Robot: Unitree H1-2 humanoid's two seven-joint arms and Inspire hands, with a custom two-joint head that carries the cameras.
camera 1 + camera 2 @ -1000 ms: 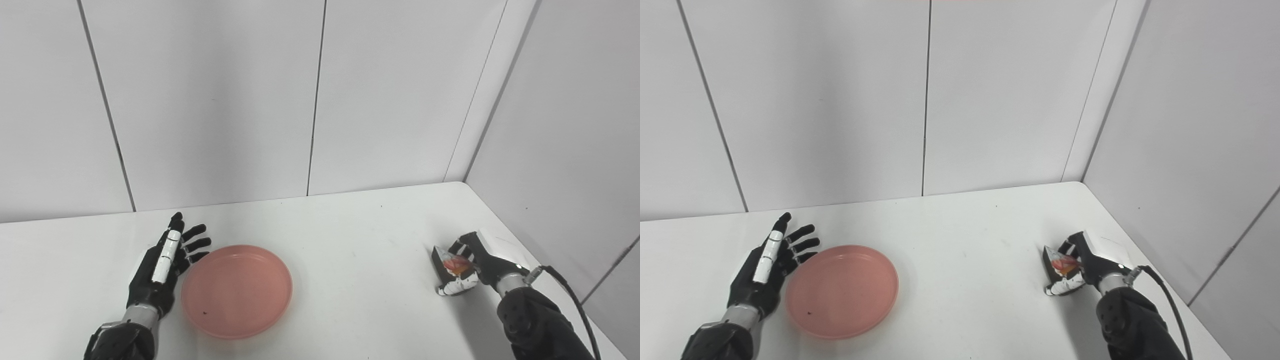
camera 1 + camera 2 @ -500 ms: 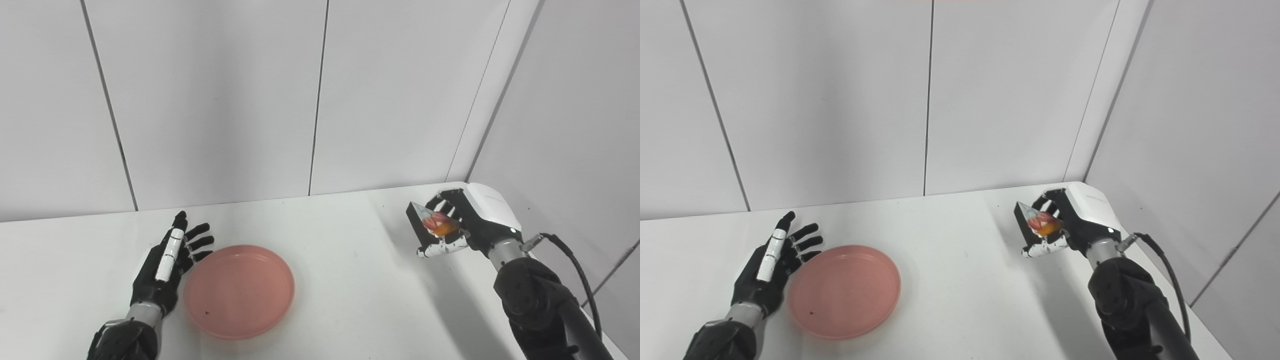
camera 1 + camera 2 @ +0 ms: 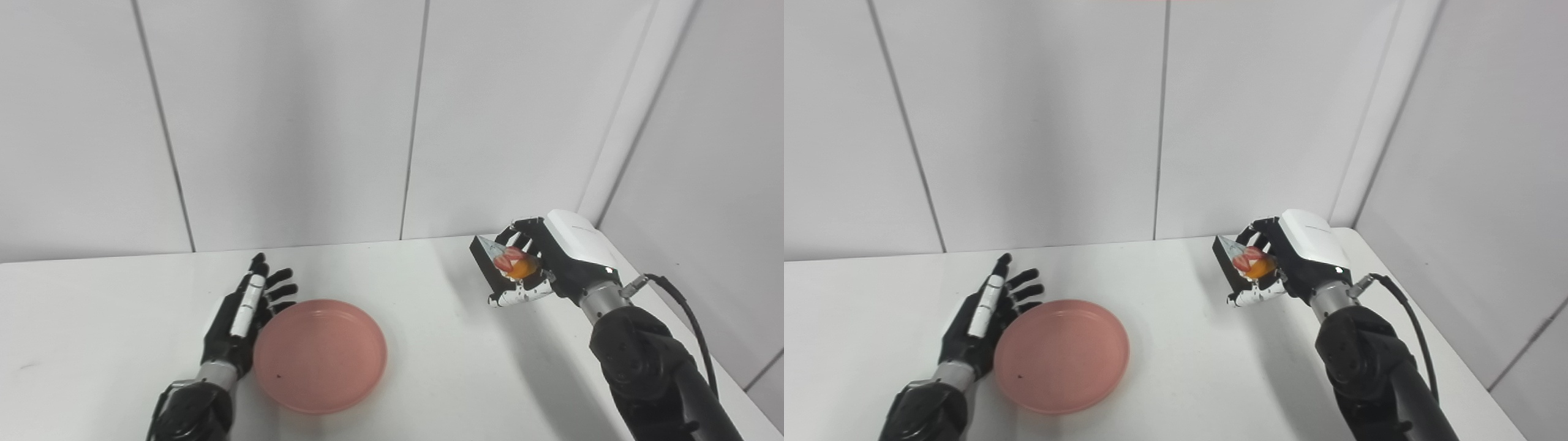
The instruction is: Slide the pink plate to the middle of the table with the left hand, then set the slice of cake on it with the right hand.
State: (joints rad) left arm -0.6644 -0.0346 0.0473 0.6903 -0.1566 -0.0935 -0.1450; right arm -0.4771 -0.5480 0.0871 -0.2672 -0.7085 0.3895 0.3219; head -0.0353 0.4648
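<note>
Pink plate, dark cake slice with red-orange topping, black-and-white right robot hand, white table

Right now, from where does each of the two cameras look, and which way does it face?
Left eye view: sits on the head, a little to the left, looking down and forward at the table and the wall panels behind; both arms rise from the bottom edge.
Right eye view: sits beside it, a little to the right, facing the same way; everything appears shifted left in the picture.
Shared: the plate, the open left hand against its left rim, and the right hand holding the cake above the table.
</note>
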